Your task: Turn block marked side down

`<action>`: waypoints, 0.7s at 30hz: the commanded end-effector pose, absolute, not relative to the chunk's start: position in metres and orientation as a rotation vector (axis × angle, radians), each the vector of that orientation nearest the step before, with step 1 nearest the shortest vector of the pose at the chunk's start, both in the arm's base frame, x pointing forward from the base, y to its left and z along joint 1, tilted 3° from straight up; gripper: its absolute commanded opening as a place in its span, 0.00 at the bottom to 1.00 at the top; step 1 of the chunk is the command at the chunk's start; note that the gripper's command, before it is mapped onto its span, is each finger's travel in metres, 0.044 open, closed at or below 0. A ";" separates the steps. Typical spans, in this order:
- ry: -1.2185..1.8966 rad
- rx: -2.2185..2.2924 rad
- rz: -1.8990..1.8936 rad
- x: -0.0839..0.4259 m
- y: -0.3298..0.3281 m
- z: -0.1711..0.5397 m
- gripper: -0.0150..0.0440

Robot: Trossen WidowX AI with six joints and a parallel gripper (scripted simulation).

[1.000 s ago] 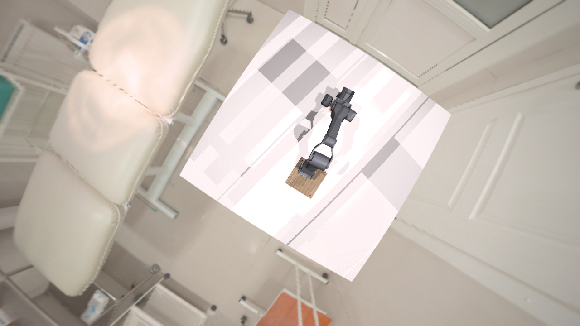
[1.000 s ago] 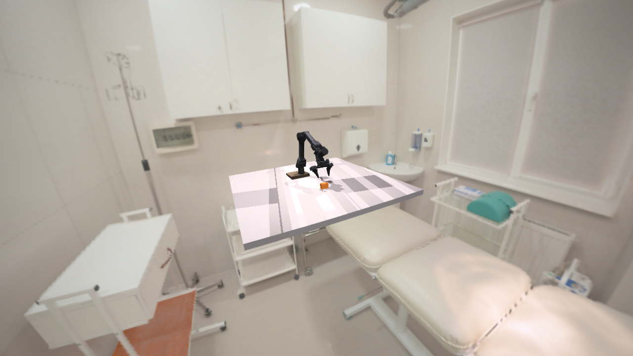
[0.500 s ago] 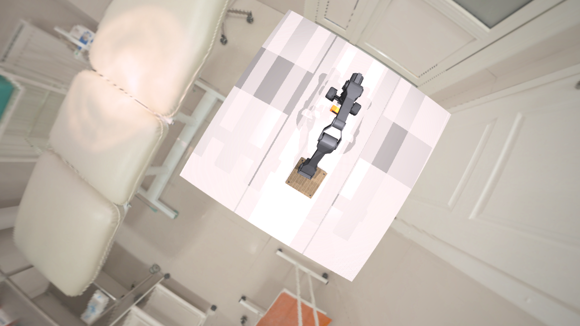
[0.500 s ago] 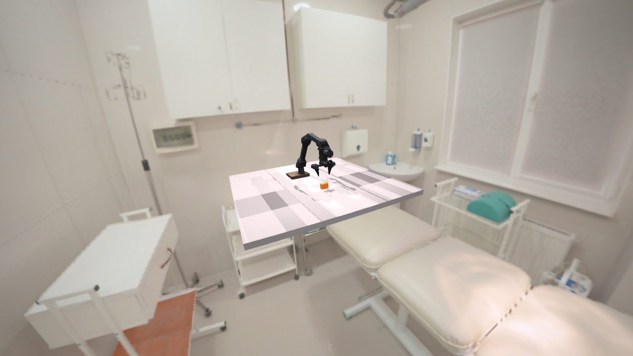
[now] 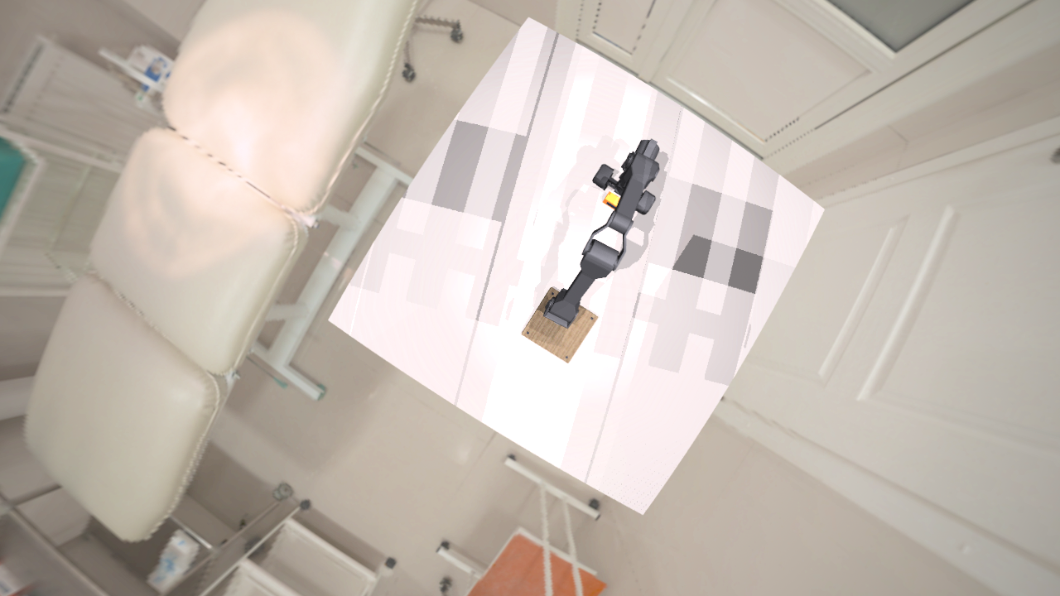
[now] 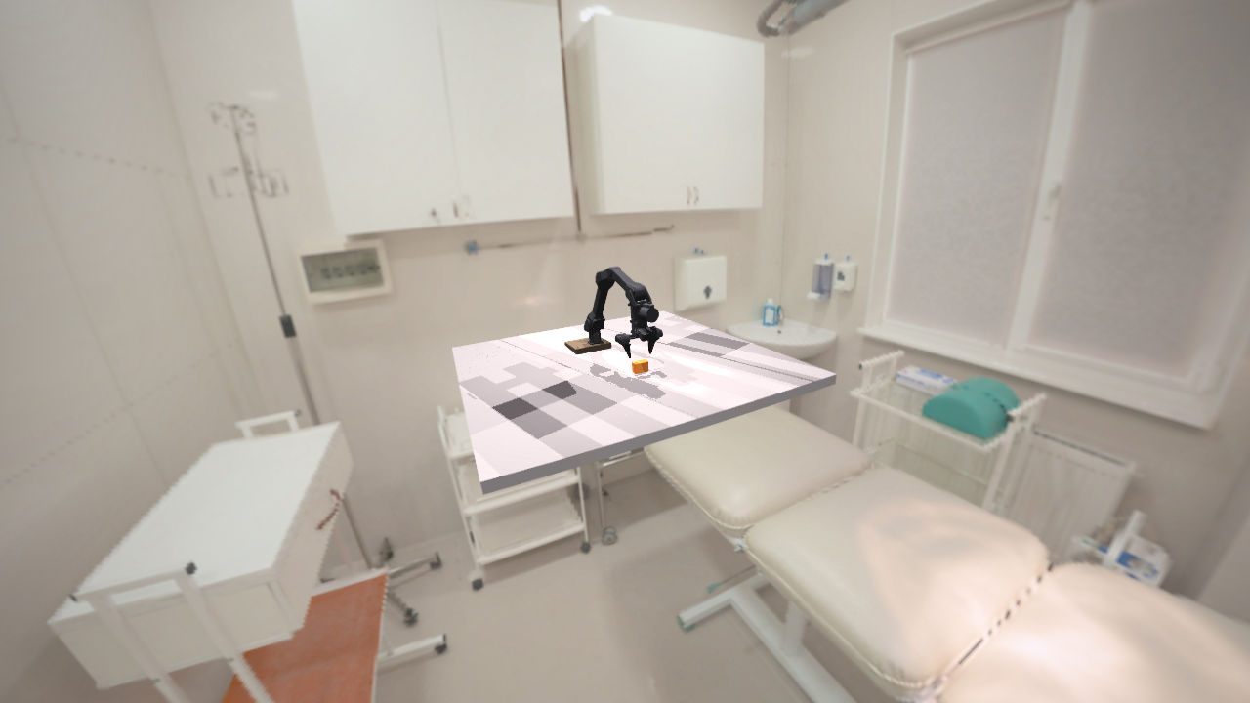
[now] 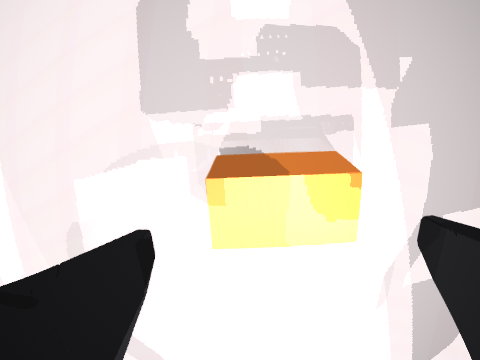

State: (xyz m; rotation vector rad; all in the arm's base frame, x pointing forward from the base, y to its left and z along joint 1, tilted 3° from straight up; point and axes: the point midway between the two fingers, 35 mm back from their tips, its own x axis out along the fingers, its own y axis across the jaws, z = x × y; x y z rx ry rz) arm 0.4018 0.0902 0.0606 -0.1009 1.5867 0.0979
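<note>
An orange block [image 5: 611,199] [image 6: 640,367] [image 7: 285,212] rests on the table [image 5: 518,385] [image 6: 559,441]. In the wrist view it shows a brightly lit yellow face and a darker orange face behind it. No mark shows on either face; the other faces are hidden there. My gripper [image 5: 624,189] [image 6: 640,354] [image 7: 293,240] is open and empty, pointing down above the block. In the wrist view its fingertips stand wide to the left and right of the block, with a gap on both sides. In the top view the arm partly covers the block.
The arm's wooden base plate [image 5: 569,347] [image 6: 576,347] is fixed to the table, behind the block in the exterior view. Patches of light and the arm's shadow fall across the table. A padded couch [image 5: 229,259] [image 6: 892,559] stands beyond the table edge.
</note>
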 end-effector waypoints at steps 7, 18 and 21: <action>1.596 -0.102 0.102 0.400 0.090 0.045 1.00; 1.596 -0.102 0.102 0.399 0.090 0.027 1.00; 1.596 -0.102 0.102 0.399 0.090 0.022 1.00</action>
